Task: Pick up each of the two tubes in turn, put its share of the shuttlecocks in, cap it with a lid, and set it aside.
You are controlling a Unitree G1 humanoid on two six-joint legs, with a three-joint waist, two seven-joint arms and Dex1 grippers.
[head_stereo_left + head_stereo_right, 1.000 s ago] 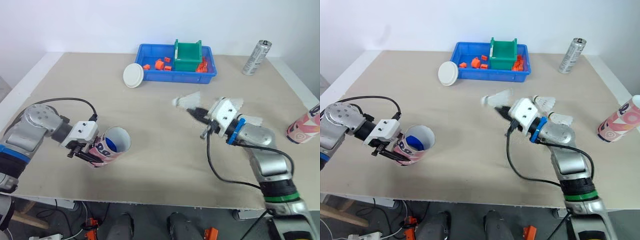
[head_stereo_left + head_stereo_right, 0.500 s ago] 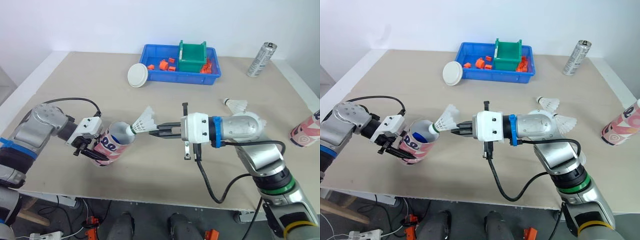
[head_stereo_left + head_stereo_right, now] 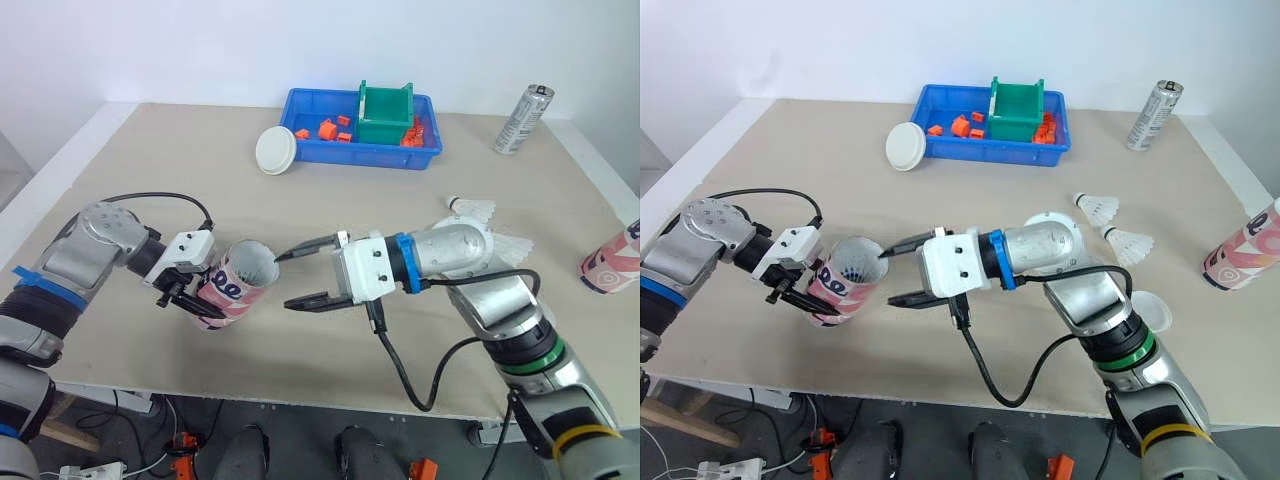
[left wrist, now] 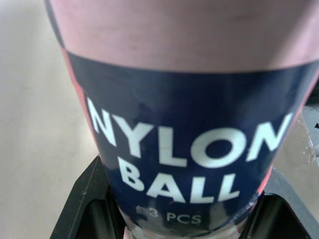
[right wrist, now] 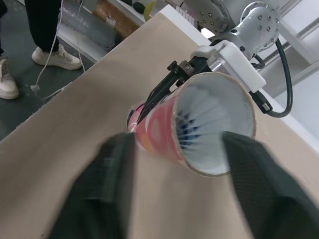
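Step in hand, as it looks: loading the pink-and-blue cardboard tube (image 3: 238,290), clamped tilted in the left end effector (image 3: 197,303), with a white feathered shuttlecock (image 5: 207,117) already inside. Right end effector (image 3: 287,280) is spread wide and empty, just off the tube's mouth. The next move probably calls for fetching one of the two loose white shuttlecocks (image 3: 1100,207) well to the tube's right, tube mouth kept presented.

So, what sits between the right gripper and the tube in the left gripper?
Nothing. In the right eye view, only bare table shows between the right gripper and the tube.

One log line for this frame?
left gripper: holding tube | right gripper: open, at tube mouth | shuttlecock: inside tube
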